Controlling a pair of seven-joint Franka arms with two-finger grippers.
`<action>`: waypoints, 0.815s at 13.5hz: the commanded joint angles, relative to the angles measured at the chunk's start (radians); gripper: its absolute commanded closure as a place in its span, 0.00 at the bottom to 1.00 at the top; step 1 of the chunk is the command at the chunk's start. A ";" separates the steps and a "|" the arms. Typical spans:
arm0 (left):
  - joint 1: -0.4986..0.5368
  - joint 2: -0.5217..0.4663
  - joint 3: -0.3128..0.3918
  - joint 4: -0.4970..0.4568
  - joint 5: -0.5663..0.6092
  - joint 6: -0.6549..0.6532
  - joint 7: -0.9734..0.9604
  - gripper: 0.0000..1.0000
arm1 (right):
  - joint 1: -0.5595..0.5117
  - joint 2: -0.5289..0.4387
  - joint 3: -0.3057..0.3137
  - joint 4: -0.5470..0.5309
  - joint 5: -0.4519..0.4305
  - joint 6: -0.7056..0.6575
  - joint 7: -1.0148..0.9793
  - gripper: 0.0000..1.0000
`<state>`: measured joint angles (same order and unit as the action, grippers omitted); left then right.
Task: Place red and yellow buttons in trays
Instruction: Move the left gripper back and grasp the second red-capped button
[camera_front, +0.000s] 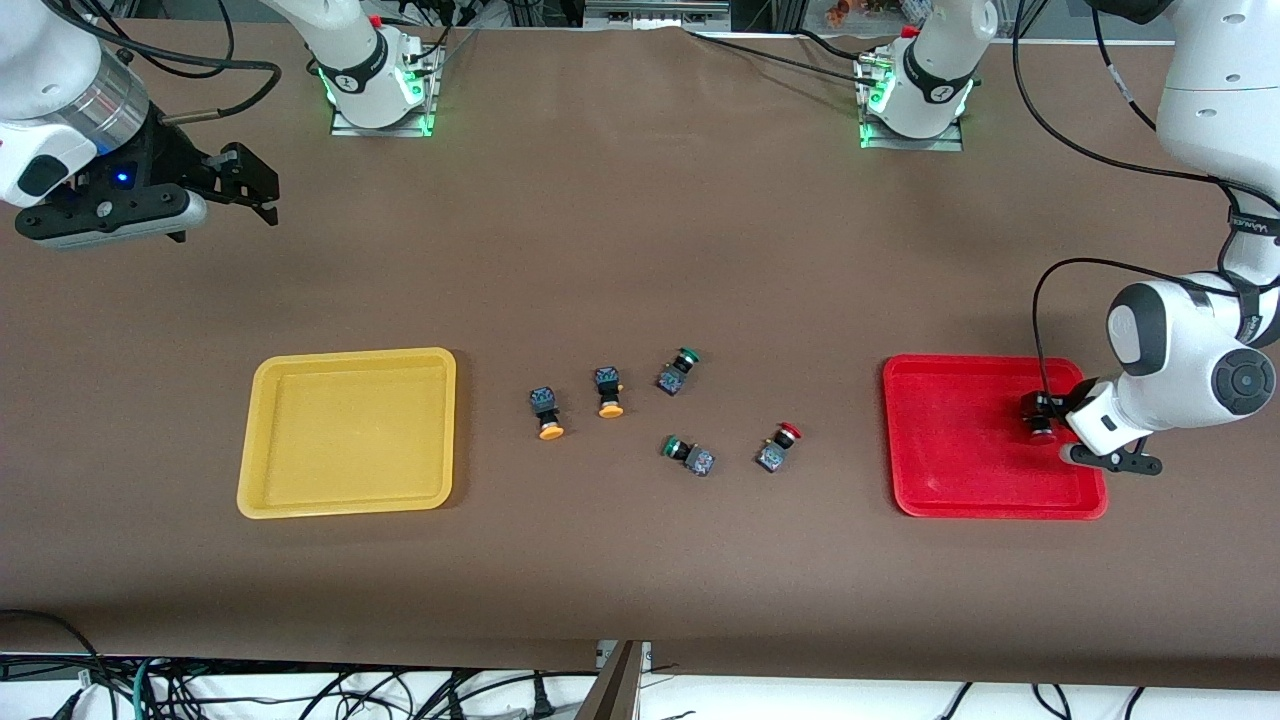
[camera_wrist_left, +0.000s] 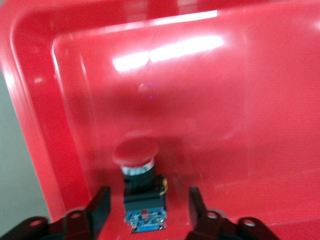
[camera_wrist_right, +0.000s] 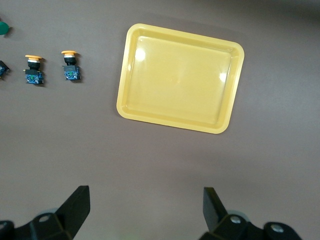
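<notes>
Brown table (camera_front: 640, 250) holds small, light, rigid red and yellow buttons (camera_front: 548, 412); their blocky bodies look the surest place to pinch. Left gripper (camera_wrist_left: 146, 206) stands parted around a red button (camera_wrist_left: 141, 187) lying in the red tray (camera_front: 950, 480); right gripper (camera_wrist_right: 145, 205) waits wide, empty, above bare table near the yellow tray (camera_front: 345, 432).

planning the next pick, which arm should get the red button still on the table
Left: its tool is open over the red tray, closest to that red button. The right tool waits open beside the yellow tray.

Two small buttons with green tops lie on the brown table (camera_front: 640, 240). One green button (camera_front: 677, 371) is farther from the front camera. The other green button (camera_front: 689, 454) lies nearer. Black cables (camera_front: 300, 695) hang below the table's edge.
</notes>
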<state>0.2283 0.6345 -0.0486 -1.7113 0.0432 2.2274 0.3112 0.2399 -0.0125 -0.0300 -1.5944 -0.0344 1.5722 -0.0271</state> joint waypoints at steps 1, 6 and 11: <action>-0.036 -0.033 -0.040 0.038 0.018 -0.015 -0.009 0.00 | 0.006 0.005 -0.002 0.017 0.011 -0.006 -0.002 0.00; -0.237 -0.012 -0.068 0.130 0.004 -0.012 -0.086 0.00 | 0.006 0.003 -0.002 0.017 0.014 -0.006 -0.002 0.00; -0.415 0.132 -0.069 0.292 -0.058 -0.002 -0.211 0.00 | 0.006 0.005 -0.002 0.017 0.016 0.012 -0.002 0.00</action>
<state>-0.1269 0.6845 -0.1315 -1.5360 0.0129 2.2351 0.1547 0.2407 -0.0124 -0.0290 -1.5944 -0.0334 1.5838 -0.0271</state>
